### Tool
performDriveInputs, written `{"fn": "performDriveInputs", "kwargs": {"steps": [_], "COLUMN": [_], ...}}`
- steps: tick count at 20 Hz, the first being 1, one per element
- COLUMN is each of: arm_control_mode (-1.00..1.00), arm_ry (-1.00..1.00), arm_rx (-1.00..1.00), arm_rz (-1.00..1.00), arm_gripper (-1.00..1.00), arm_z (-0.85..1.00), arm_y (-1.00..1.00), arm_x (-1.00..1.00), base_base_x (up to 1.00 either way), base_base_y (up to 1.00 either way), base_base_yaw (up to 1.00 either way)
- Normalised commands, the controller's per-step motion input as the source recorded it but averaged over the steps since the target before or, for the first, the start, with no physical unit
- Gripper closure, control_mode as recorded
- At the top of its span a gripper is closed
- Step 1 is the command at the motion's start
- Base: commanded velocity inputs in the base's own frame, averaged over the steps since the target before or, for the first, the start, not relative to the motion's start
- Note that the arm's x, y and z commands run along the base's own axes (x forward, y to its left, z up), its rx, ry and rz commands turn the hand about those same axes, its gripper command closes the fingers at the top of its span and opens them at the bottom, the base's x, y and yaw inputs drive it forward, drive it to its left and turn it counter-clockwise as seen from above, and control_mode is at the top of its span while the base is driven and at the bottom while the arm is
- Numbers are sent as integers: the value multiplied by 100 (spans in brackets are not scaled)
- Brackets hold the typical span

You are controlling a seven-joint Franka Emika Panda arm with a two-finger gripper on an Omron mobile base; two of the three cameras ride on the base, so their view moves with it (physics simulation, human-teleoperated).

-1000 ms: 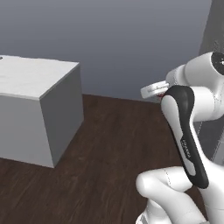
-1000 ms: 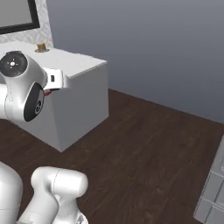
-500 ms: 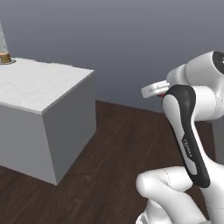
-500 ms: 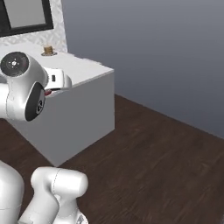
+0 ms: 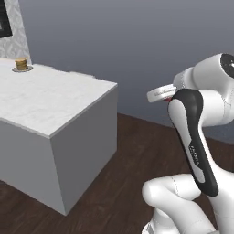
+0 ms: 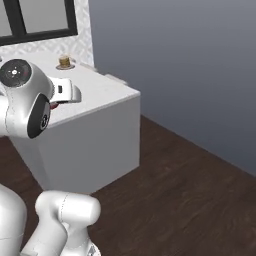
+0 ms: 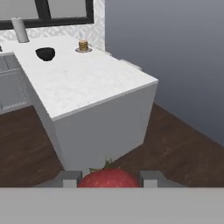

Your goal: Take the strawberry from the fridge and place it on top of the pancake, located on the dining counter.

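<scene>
One strawberry (image 7: 109, 178) is clamped between the gripper (image 7: 108, 179) fingers, well apart from the pancake (image 7: 83, 45) at the dining counter's (image 7: 87, 83) far end. It could be dropped if jolted during the approach.

Dark bowl (image 7: 45, 53), grey cyl. (image 7: 19, 29)

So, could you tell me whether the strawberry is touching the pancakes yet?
Apart. The hand view shows the strawberry between the pincer fingertips, with the pancakes far off at the far end of the white counter.
</scene>
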Motion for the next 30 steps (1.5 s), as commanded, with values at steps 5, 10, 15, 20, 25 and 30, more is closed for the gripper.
{"fn": "performDriveInputs", "kwargs": {"steps": [5, 10, 15, 20, 25, 30], "arm_control_mode": [100, 100, 100, 100, 100, 100], "arm_ry": [0, 0, 0, 0, 0, 0], "arm_rx": [0, 0, 0, 0, 0, 0], "arm_rz": [0, 0, 0, 0, 0, 0], "arm_gripper": [100, 100, 100, 100, 100, 100], "arm_z": [0, 0, 0, 0, 0, 0], "arm_y": [0, 0, 0, 0, 0, 0], "arm_x": [0, 0, 0, 0, 0, 0], "base_base_x": [100, 100, 100, 100, 100, 100], "base_base_y": [-33, -50, -54, -62, -67, -72], "base_base_yaw": [32, 33, 31, 31, 30, 32]}}
